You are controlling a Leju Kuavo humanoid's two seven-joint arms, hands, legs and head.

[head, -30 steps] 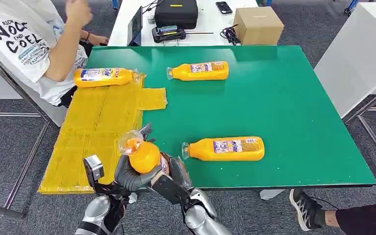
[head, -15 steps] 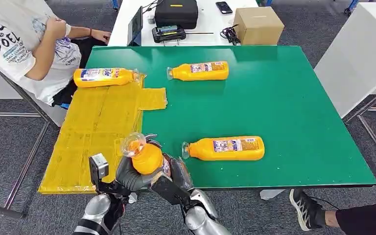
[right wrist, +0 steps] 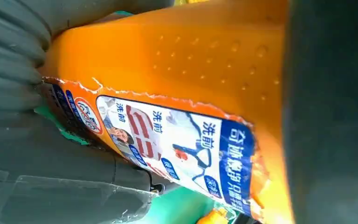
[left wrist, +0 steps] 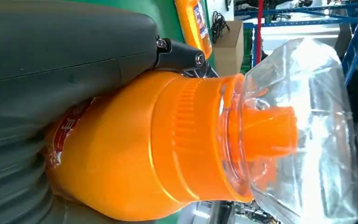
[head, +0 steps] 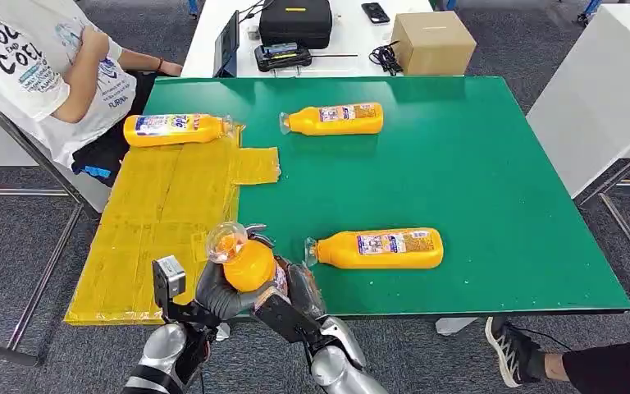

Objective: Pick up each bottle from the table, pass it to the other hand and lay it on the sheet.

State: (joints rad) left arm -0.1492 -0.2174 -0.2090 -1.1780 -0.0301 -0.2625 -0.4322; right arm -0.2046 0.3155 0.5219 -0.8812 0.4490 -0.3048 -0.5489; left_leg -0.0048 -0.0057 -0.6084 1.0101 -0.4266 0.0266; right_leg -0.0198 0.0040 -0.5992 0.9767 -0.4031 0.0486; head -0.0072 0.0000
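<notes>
I have the held bottle (head: 242, 261) at the lower middle of the head frame, over the near table edge, and it has drifted slightly to the right since a second ago. Its long axis runs toward the camera's lower right, with the clear-capped neck tipped toward the upper left. Both hands wrap it: my left hand (head: 212, 291) cups the body from the left, and my right hand (head: 294, 289) grips it from the right. In the left wrist view the clear cap (left wrist: 303, 130) covers an orange spout.

I count four bottles. One (head: 375, 249) lies right of centre on the green table (head: 476, 164), neck pointing left. One (head: 331, 119) lies upper centre, neck left. One (head: 176, 129) lies on the yellow sheet (head: 160, 213) at upper left, neck pointing right. The person (head: 41, 66) at upper left has lowered the arm.
</notes>
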